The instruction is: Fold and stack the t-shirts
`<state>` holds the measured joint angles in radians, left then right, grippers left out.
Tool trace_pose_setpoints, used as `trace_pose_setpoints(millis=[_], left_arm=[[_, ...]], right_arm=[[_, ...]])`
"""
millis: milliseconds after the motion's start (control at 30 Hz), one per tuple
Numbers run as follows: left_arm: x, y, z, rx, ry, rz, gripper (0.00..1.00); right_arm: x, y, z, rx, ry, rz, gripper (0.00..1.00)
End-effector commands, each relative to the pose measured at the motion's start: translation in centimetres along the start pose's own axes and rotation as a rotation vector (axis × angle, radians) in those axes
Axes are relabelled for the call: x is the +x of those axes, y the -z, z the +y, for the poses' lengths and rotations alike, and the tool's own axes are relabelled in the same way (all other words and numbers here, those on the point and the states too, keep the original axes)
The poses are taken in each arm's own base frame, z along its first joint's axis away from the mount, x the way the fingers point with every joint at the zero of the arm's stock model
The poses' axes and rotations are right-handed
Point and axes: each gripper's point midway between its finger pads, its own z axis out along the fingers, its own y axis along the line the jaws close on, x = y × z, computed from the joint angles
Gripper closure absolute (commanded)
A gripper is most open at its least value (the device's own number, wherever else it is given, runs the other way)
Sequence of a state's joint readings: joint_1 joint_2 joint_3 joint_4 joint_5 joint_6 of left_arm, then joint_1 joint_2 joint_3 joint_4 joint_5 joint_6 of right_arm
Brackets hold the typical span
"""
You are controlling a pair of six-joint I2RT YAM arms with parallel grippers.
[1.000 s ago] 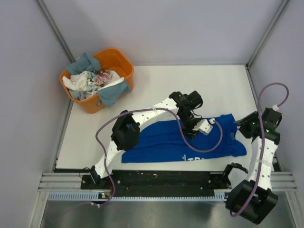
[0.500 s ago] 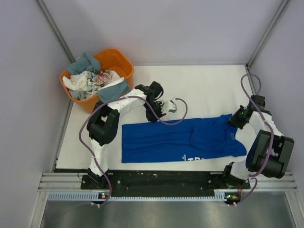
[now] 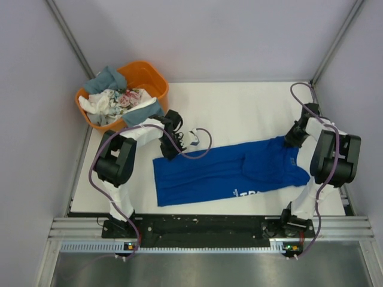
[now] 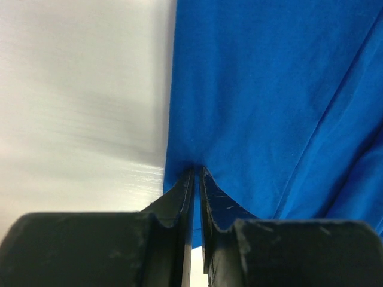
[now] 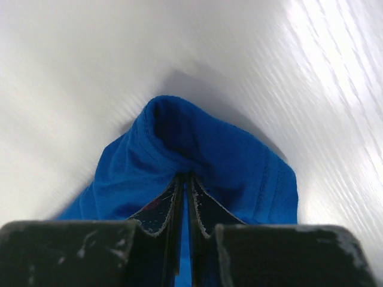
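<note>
In the top view, the blue t-shirt (image 3: 227, 170) lay spread as a long band across the near half of the surface (image 3: 239, 107), with white lettering at its near edge. The left gripper (image 3: 169, 152) sat at its far-left corner and the right gripper (image 3: 291, 140) at its far-right end. The other shirts (image 3: 116, 98) were heaped in the orange tub (image 3: 152, 78) beyond the left arm.

In the left wrist view, the left gripper (image 4: 196, 173) had its jaws drawn almost together with the shirt's edge pinched between them. Soft creases fanned out from the pinch across the cloth (image 4: 269, 89).

In the right wrist view, the right gripper (image 5: 184, 179) was likewise closed on the cloth. A stitched, rolled hem (image 5: 197, 149) humped up just past the tips.

The shirt looked thin, light and limp, with no stiffness of its own. It would likely sag and wrinkle wherever it went unsupported, and drag on the surface rather than slide cleanly. The best holds seemed to be corners and hems, where the doubled, stitched fabric gives the jaws more to bite. Taking two opposite ends together should keep the fold line straight.
</note>
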<state>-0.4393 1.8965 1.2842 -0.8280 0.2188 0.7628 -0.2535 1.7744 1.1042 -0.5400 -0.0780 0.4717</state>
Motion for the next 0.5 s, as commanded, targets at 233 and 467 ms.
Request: trace_pose_setpoints(millis=[233,467], left_arm=[[0.6,0.5,1.4,0.002,-0.007,0.036,0.84],[-3.7,3.8,1.6,0.034,-0.042,-0.103,0.71]], right_arm=[[-7.1,-2.1,8.4,-0.022,0.219,-0.148,0.91],[-10.3,1.7,10.3,-0.041,0.26,-0.256,0.73]])
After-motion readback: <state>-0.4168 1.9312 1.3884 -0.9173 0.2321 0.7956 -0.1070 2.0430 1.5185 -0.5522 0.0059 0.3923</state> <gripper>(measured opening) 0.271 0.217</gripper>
